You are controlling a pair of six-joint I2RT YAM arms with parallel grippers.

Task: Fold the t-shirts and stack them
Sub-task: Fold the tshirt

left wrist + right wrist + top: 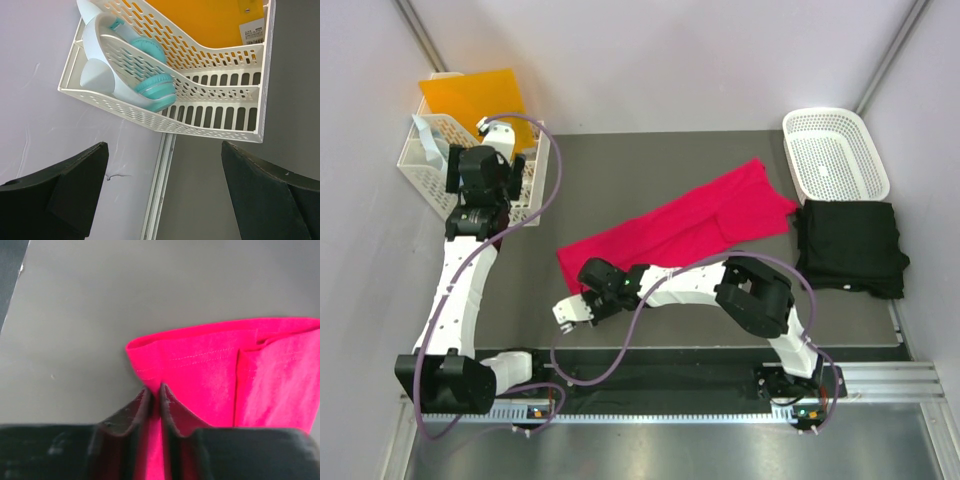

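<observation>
My work surface: dark grey flat table top (620,180), my bases at 6 o'clock. Across middle: pinkish-red cloth t-shirt (690,225), folded into long band, flat, running from 7 o'clock toward 2 o'clock. At 3 o'clock: plain black cloth t-shirt (848,245), folded, by right edge, just beside red band's far end. At 1 o'clock: white lattice plastic basket (835,160), just beyond black shirt. At 10 o'clock: white slotted plastic rack (420,170), overlapping grey top's left edge.

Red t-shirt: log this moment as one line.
right gripper: shut on red t-shirt edge | left gripper: open by slotted basket | black t-shirt: folded at right | stack: not yet made
</observation>
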